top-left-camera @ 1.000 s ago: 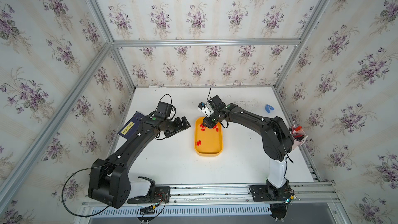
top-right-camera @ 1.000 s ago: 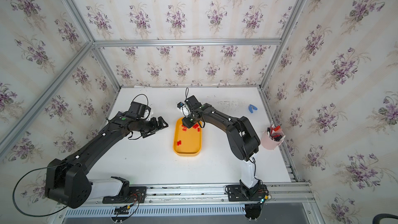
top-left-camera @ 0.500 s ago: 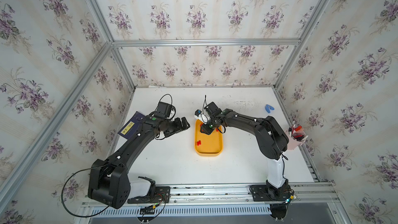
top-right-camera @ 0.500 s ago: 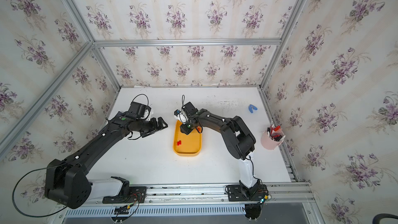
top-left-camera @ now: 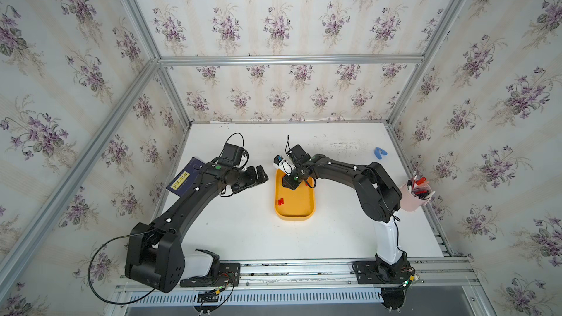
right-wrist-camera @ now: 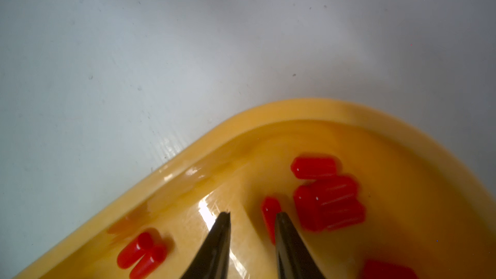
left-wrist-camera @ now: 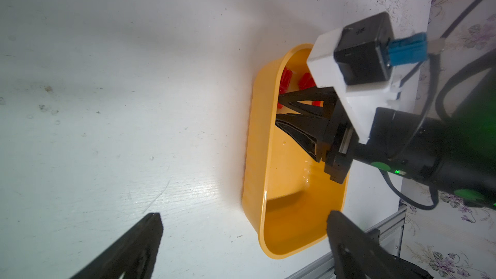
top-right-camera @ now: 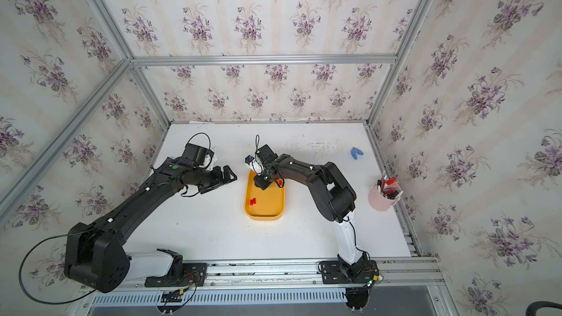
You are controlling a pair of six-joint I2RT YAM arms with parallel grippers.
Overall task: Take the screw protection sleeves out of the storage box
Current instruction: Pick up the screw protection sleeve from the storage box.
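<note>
Right gripper (right-wrist-camera: 253, 218) stands lowered into the far end of the storage box (right-wrist-camera: 295, 108), a shallow yellow-orange plastic tray with rounded corners. Its jaws are narrowed but not clenched: bare tray floor shows between the tips, and nothing is grasped.

All visible screw protection sleeves (right-wrist-camera: 327, 202), tiny red plastic cylinders, lie inside the storage box. A single sleeve (right-wrist-camera: 269, 208) lies just beside the inner face of one fingertip. A cluster lies beyond that finger, and a pair of sleeves (right-wrist-camera: 142, 253) lies on the opposite side, near the wall. The box's curved wall and rim run close ahead of the tips, so clearance there is small.

Left gripper (top-left-camera: 258, 176) hovers fully released just beside the box's long rim, apart from it. Bare white tabletop (top-left-camera: 243, 232) borders the storage box on every side.

Compared with one second earlier, the right gripper has moved lower and its jaws have drawn closer. The left gripper and the pair of sleeves have not moved.
</note>
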